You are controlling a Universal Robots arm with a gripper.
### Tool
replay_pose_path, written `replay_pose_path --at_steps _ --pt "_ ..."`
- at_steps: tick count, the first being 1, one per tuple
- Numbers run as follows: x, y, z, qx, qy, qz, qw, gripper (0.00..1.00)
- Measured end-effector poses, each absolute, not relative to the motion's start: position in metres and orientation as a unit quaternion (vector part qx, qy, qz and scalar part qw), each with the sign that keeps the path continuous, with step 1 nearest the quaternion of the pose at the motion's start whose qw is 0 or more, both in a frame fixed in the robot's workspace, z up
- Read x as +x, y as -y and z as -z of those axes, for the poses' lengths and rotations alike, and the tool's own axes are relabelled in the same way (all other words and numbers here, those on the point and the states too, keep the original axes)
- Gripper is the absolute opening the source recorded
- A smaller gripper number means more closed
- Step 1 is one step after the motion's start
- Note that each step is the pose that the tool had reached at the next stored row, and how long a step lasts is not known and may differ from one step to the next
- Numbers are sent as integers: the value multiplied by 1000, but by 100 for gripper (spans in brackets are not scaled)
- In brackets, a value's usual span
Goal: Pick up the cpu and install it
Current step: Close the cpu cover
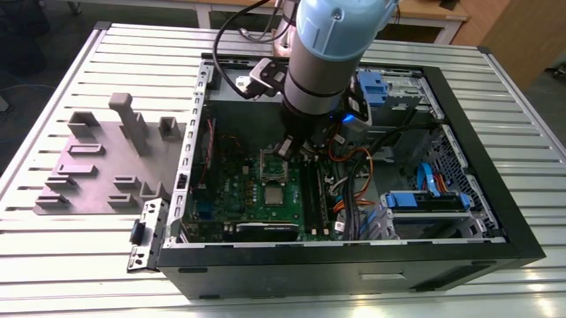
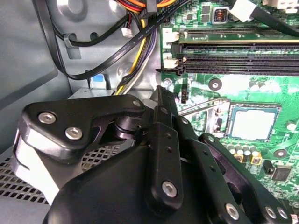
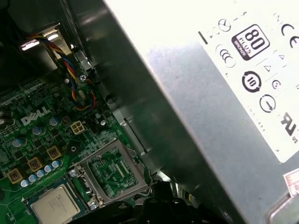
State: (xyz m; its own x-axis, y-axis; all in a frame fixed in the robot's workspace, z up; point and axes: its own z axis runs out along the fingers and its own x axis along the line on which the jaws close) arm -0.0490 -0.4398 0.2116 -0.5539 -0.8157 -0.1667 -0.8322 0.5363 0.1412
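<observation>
The cpu [image 1: 275, 196] is a small silvery square lying flat in its socket on the green motherboard [image 1: 232, 189]. It also shows in both wrist views, as the cpu [image 2: 254, 122] and the cpu [image 3: 55, 206]. The socket's metal frame [image 3: 111, 173] is hinged open beside it, toward the back of the case. My gripper [image 1: 290, 149] hangs inside the case over that open frame, a little behind the cpu and apart from it. Its black linkage [image 2: 161, 154] fills the foreground in the second wrist view. Nothing is seen in its grasp.
The open black computer case [image 1: 354, 268] stands on a slatted metal table. A grey power supply box [image 3: 210, 93] with a white label sits close beside the gripper. Black memory slots [image 2: 238, 51], cable bundles [image 2: 131, 42] and blue drive bays [image 1: 425, 199] crowd the case. A grey fixture plate [image 1: 97, 165] lies at the exterior view's left.
</observation>
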Motion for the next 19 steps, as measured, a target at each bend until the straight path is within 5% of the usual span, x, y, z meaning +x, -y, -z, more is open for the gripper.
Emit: replay_pose_path --at_steps 19 --pt "-51 440 -218 -471 -876 -99 38 11"
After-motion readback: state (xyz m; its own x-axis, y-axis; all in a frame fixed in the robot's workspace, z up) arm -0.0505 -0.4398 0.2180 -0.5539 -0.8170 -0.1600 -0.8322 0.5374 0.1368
